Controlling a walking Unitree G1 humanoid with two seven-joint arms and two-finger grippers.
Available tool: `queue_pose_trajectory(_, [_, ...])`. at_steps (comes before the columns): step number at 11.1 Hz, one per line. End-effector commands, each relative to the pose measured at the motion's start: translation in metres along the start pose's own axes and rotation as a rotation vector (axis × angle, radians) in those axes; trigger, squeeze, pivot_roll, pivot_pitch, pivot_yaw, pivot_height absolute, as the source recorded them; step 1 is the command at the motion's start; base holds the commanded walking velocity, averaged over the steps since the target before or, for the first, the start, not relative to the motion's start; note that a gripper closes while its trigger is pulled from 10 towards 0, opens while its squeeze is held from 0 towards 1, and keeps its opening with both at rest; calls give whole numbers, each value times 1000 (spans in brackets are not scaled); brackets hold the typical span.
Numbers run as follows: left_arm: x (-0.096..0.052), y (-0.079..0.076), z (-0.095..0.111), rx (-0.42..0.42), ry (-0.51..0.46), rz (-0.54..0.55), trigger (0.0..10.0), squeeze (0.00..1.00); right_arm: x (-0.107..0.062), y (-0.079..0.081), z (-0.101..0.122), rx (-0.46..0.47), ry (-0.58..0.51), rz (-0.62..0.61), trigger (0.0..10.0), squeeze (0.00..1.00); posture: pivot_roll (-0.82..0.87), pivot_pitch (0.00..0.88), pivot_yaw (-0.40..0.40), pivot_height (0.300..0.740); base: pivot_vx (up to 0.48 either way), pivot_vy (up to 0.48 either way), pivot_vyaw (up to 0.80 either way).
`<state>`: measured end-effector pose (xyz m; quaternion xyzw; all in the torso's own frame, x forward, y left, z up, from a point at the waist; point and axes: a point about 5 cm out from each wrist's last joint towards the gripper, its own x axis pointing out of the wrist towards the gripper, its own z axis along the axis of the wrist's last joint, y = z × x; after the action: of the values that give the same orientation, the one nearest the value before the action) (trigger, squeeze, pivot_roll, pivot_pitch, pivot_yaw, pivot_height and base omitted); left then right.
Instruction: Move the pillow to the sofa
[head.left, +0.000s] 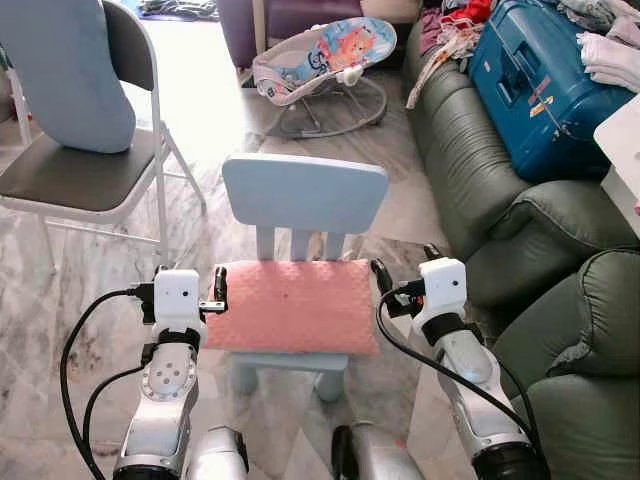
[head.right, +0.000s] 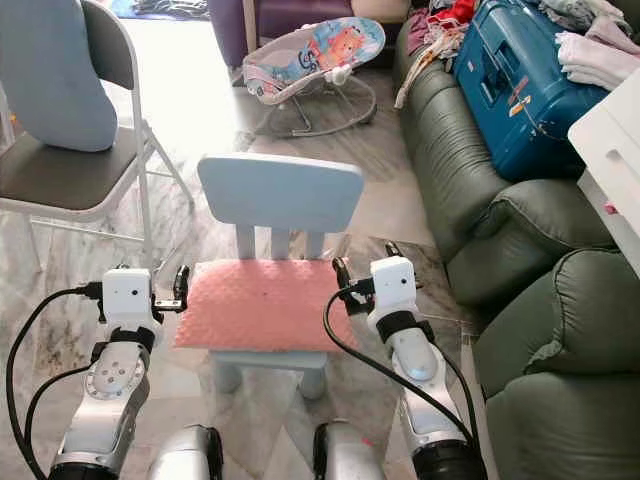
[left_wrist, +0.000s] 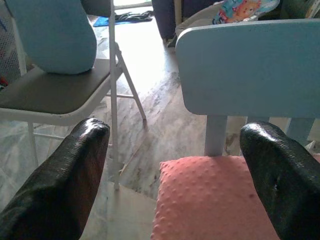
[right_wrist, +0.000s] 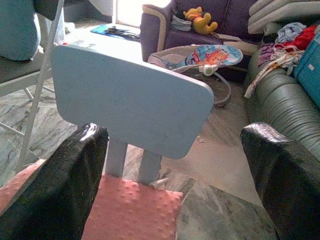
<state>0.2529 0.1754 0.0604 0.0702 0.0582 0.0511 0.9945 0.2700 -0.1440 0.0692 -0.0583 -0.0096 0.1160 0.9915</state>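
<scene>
With the pink pillow (head.left: 293, 305) lying on the small blue chair (head.left: 304, 195) at 12 o'clock, the left gripper (head.left: 218, 290) and right gripper (head.left: 382, 283), fingers spread, flank its ends, so an uneven squeeze could tip the chair or drop it short of the sofa (head.left: 560, 330) at 3 o'clock.

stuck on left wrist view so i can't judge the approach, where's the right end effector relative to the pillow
Observer: The right end effector sits at the pink pillow's right edge, fingers open.
Operator: and where's the sofa from here
Observer: The green sofa runs along the robot's right, past the small blue chair.
Operator: is the sofa seat free
Observer: A blue suitcase and clothes occupy the far part; the nearer cushions look bare.
</scene>
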Motion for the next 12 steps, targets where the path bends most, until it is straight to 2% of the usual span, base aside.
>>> queue_pose_trajectory(1, [-1, 2, -1, 4, 7, -10, 10000, 0, -1, -3, -1, 7, 7, -12, 10000, 0, -16, 140, -55, 670, 0, 0, 0])
queue_pose_trajectory(4, [-1, 4, -1, 14, 11, -7, 10000, 0, -1, -1, -2, 24, 6, -13, 10000, 0, -15, 149, -48, 630, 0, 0, 0])
queue_pose_trajectory(10, [-1, 6, 4, 35, -15, 11, 10000, 0, 0, 0, -1, 43, 6, 2, 10000, 0, -14, 155, -52, 630, 0, 0, 0])
queue_pose_trajectory(12, [-1, 6, 4, 37, -14, 16, 10000, 0, 0, 1, -2, 48, 8, 11, 10000, 0, -16, 156, -52, 610, 0, 0, 0])
